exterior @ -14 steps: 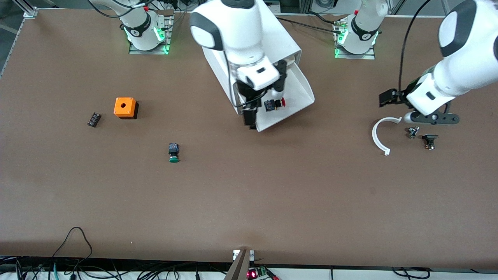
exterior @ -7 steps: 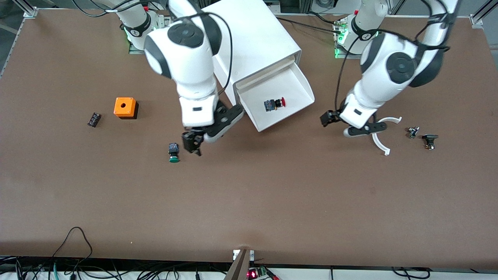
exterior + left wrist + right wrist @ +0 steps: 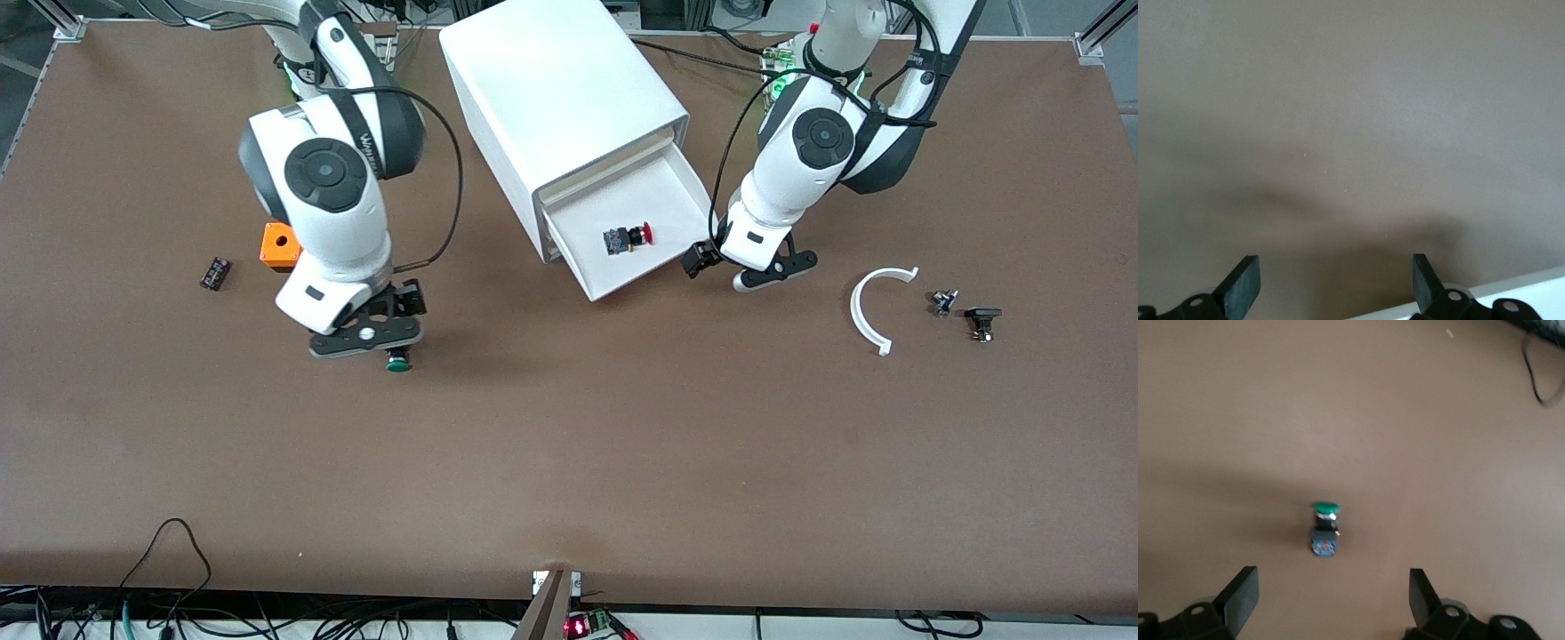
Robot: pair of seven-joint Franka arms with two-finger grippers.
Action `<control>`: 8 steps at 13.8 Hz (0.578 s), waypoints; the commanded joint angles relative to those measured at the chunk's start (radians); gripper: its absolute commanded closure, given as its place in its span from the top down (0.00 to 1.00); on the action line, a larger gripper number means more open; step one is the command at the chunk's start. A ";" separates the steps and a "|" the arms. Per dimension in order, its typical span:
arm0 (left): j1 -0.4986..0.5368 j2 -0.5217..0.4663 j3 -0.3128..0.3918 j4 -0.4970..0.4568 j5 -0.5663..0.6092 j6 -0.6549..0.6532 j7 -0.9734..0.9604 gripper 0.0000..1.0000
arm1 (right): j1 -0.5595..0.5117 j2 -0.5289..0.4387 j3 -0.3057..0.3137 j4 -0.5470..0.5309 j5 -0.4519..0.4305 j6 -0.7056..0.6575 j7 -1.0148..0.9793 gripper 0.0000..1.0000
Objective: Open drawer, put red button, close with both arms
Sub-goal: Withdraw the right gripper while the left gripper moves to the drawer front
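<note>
The red button (image 3: 628,237) lies on its side in the open drawer (image 3: 662,191), the lowest one of the white cabinet (image 3: 560,89). My left gripper (image 3: 698,260) is open and empty, well above the table beside the drawer's front corner toward the left arm's end. In the left wrist view (image 3: 1336,267) it shows bare table and a strip of the drawer's white edge (image 3: 1525,293). My right gripper (image 3: 402,304) is open and empty over the green-capped button (image 3: 397,360). In the right wrist view (image 3: 1333,583) that button (image 3: 1325,528) lies just ahead of the open fingers.
An orange cube with a hole (image 3: 277,243) is partly hidden by the right arm, with a small black part (image 3: 214,272) beside it. A white curved piece (image 3: 876,307) and two small parts (image 3: 944,302) (image 3: 981,320) lie toward the left arm's end.
My right gripper left the drawer, with the red button staying in it, and swung over to the green button. My left gripper came in from the curved piece to the drawer's corner.
</note>
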 commanded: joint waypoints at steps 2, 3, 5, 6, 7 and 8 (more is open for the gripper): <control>-0.022 0.052 0.002 -0.020 0.004 0.084 -0.019 1.00 | -0.155 -0.105 0.013 -0.049 0.085 -0.090 0.077 1.00; -0.024 0.061 0.002 -0.022 0.004 0.086 -0.019 1.00 | -0.205 -0.127 0.013 -0.047 0.093 -0.139 0.075 1.00; -0.036 0.072 0.000 -0.023 0.005 0.086 -0.019 1.00 | -0.305 -0.183 0.014 -0.049 0.094 -0.198 0.052 1.00; -0.039 0.071 0.000 -0.033 0.006 0.086 -0.019 1.00 | -0.342 -0.211 0.016 -0.047 0.096 -0.199 -0.010 1.00; -0.042 0.067 -0.004 -0.040 0.006 0.078 -0.021 1.00 | -0.367 -0.231 0.008 -0.043 0.107 -0.217 -0.113 1.00; -0.056 0.061 -0.030 -0.056 0.005 0.077 -0.025 1.00 | -0.373 -0.237 -0.034 -0.036 0.134 -0.250 -0.208 1.00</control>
